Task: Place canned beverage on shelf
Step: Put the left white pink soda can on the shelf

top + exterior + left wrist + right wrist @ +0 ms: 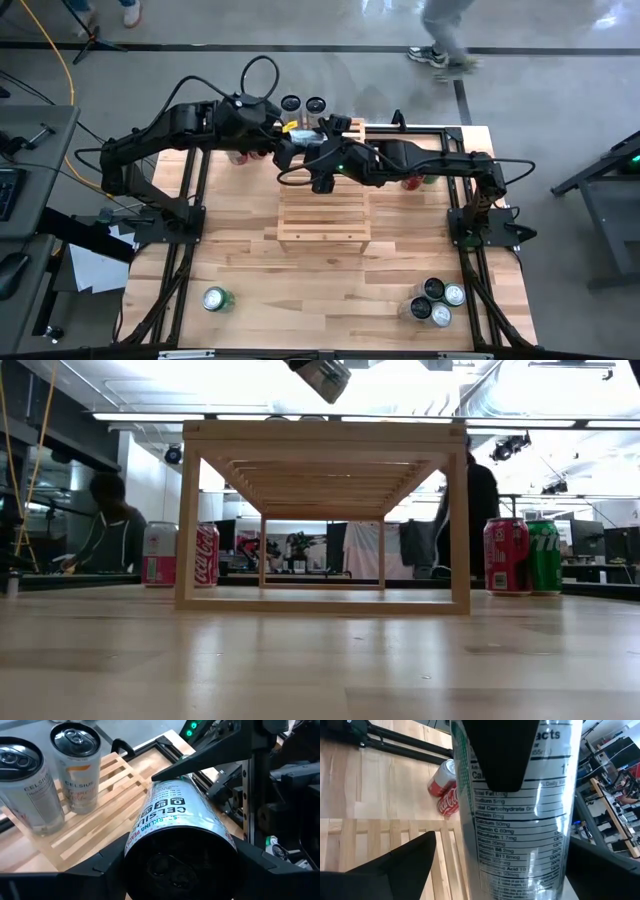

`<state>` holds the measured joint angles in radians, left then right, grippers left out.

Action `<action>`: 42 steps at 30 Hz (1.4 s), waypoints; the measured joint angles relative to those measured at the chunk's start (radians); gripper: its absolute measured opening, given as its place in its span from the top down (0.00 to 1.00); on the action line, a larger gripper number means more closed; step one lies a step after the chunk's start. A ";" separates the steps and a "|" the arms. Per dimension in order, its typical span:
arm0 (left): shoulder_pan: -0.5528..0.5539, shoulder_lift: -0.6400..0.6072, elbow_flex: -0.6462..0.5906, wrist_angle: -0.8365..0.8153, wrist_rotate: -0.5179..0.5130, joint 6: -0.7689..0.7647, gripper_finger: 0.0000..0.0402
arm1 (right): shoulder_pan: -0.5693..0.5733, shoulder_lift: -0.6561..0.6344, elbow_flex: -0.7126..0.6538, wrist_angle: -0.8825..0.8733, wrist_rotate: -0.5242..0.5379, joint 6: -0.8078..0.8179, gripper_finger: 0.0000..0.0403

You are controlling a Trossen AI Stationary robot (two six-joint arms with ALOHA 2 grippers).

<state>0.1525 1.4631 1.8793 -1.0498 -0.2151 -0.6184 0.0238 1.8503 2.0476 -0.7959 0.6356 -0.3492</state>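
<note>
The left claw holds a silver can by its sides, one dark finger on each flank, above the far end of the shelf. In the left wrist view the can lies tilted, its top end towards the camera and its printed side up. The right claw meets it from the other side: in the right wrist view the same can fills the frame between that claw's two fingers, which stand wide apart on either side of it; one finger of the other claw lies across its label. Whether the right fingers touch the can I cannot tell.

The shelf is a pale slatted rack in the middle of the bench. Two more silver cans stand upright, side by side, at its far edge, just beside the held one.

Behind the shelf on the left-arm side, the low view shows a pink can and a red cola can standing together. On the right-arm side stand a red can and a green can, touching.

Near the front of the bench, a green can lies alone on the left side, and a cluster of four cans sits on the right.

A person is in the room beyond the bench, and another walks past its far side.
</note>
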 joint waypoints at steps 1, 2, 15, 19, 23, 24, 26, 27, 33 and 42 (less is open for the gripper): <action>-0.001 0.000 0.000 0.000 0.000 -0.002 0.41 | 0.000 0.000 0.000 0.000 0.000 0.000 0.07; -0.003 0.000 0.000 -0.001 0.000 -0.002 0.41 | -0.001 0.000 0.000 0.000 -0.003 0.000 0.10; -0.004 -0.002 0.001 -0.032 0.006 0.013 0.41 | -0.011 0.000 -0.002 0.053 -0.038 0.005 0.41; -0.003 -0.002 0.001 -0.032 0.014 0.017 0.41 | -0.011 -0.003 -0.002 0.050 -0.038 0.009 0.41; 0.003 -0.005 0.001 -0.019 0.039 0.051 0.31 | -0.011 -0.016 -0.002 0.028 -0.043 0.016 0.41; 0.006 -0.007 0.001 -0.019 0.057 0.091 0.25 | -0.011 -0.021 -0.002 0.015 -0.063 0.021 0.41; 0.011 -0.020 0.004 -0.038 0.080 0.118 0.13 | -0.010 -0.039 -0.002 -0.045 -0.091 0.046 0.41; 0.016 -0.026 0.010 -0.039 0.092 0.126 0.08 | -0.013 -0.046 -0.002 -0.066 -0.114 0.072 0.41; 0.019 -0.074 0.014 -0.041 0.008 0.178 0.05 | -0.054 -0.096 -0.002 -0.259 -0.250 0.190 0.41; -0.015 -0.155 -0.124 0.033 -0.101 0.232 0.05 | -0.167 -0.283 -0.066 -0.403 -0.410 0.285 0.41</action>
<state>0.1371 1.3077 1.7553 -1.0165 -0.3159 -0.3869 -0.1436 1.5675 1.9818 -1.1992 0.2253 -0.0642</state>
